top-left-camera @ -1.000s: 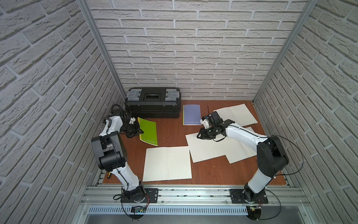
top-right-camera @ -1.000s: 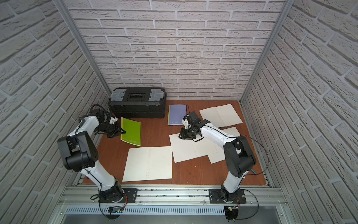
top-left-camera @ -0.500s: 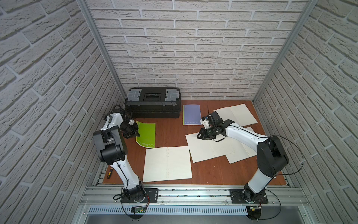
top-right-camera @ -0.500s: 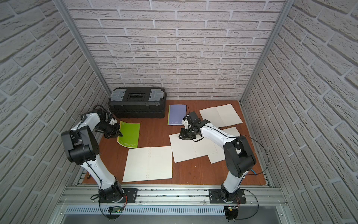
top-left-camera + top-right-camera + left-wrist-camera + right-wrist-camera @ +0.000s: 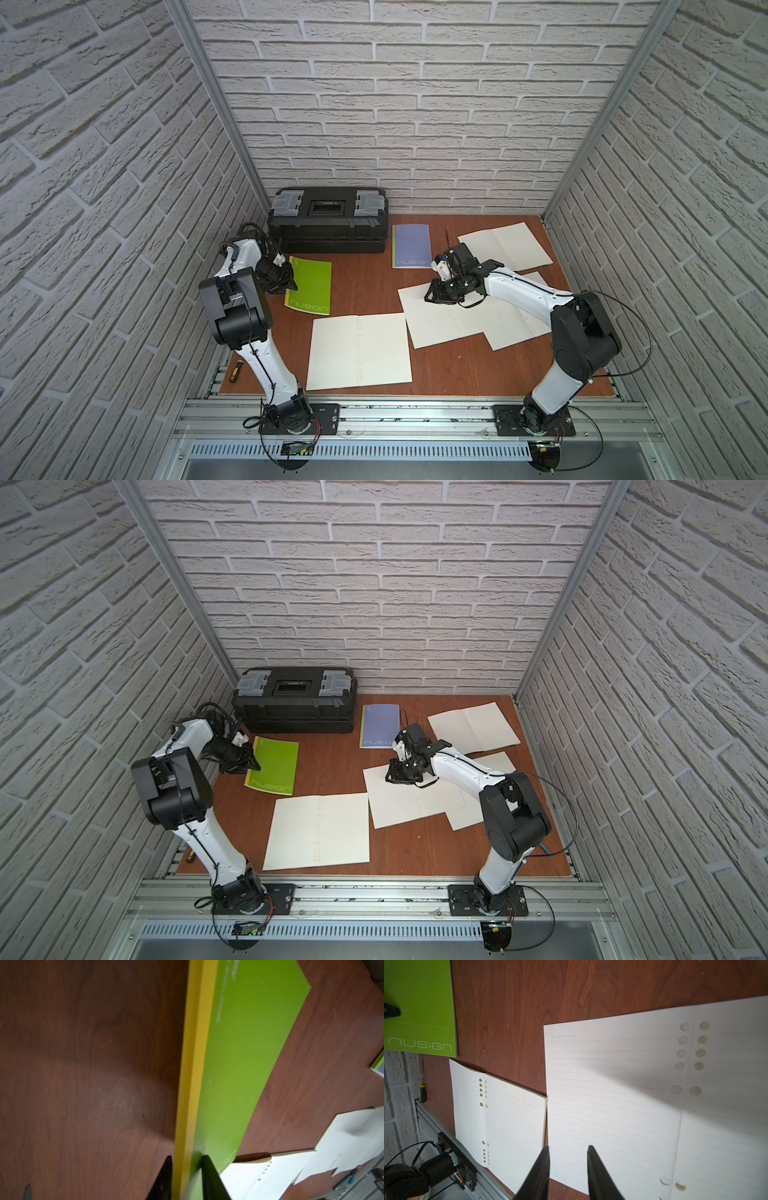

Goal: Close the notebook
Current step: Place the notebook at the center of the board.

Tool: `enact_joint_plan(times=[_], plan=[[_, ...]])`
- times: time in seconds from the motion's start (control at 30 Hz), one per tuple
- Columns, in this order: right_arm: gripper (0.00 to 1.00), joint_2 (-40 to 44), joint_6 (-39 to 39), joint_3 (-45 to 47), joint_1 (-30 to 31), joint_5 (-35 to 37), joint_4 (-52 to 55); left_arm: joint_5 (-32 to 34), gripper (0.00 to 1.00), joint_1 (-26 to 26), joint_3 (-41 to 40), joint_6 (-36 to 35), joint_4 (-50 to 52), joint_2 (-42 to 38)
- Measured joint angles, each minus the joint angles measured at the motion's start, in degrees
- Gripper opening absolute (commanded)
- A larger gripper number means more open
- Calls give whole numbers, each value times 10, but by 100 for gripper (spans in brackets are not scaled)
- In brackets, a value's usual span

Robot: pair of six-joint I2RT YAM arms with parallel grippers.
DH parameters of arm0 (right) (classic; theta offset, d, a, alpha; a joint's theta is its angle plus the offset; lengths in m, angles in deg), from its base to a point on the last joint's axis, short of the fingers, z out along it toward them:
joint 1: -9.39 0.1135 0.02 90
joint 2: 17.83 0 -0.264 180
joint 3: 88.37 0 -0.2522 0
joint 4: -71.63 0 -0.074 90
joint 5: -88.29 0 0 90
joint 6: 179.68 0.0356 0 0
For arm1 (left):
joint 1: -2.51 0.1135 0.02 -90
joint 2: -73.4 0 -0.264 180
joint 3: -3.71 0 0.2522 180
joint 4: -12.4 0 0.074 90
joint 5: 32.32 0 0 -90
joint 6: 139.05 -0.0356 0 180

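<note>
Rail (image 5: 415, 415): aluminium, along the near edge of the table (image 5: 361, 291), carrying both arm bases.
Screwdriver (image 5: 235, 371): yellow and black, at the table's near left corner, just beside the left arm's lower link.
Near open notebook (image 5: 359, 351): spread flat, lined pages up, punched holes down the middle fold; nearest the rail, between the two arms.
Right open notebook (image 5: 519, 332): flat and open, partly under the middle one, partly hidden by the right arm.
Middle open notebook (image 5: 449, 324): open, pages up, lying askew on top of the right one, one corner just beside the near open notebook.
Right gripper (image 5: 568, 1147): low over the far left corner of the middle open notebook; jaws parted narrowly, only the flat page showing in the gap, nothing held.
Left gripper (image 5: 186, 1157): at the left long edge of the green notebook, nearer its front corner; jaws parted a little, the yellowish edge strip showing between the tips; contact with the cover unclear.
Green notebook (image 5: 311, 286): closed, on the left of the table, its left edge still raised, cover up, lettering toward the near end.
Purple notebook (image 5: 410, 245): closed, flat, just right of the toolbox.
Far open notebook (image 5: 507, 247): open, near the far right corner.
Toolbox (image 5: 328, 220): black with grey latches, lid shut, against the back wall.
</note>
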Motion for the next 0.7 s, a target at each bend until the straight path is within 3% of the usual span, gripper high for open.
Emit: enact_joint_plan(times=[0.4, 0.7], plan=[[32, 12, 5, 10, 0, 0, -4, 50, 31, 29, 7, 17, -4, -8], [32, 19, 9, 27, 0, -2, -11, 61, 32, 30, 5, 39, -9, -56]])
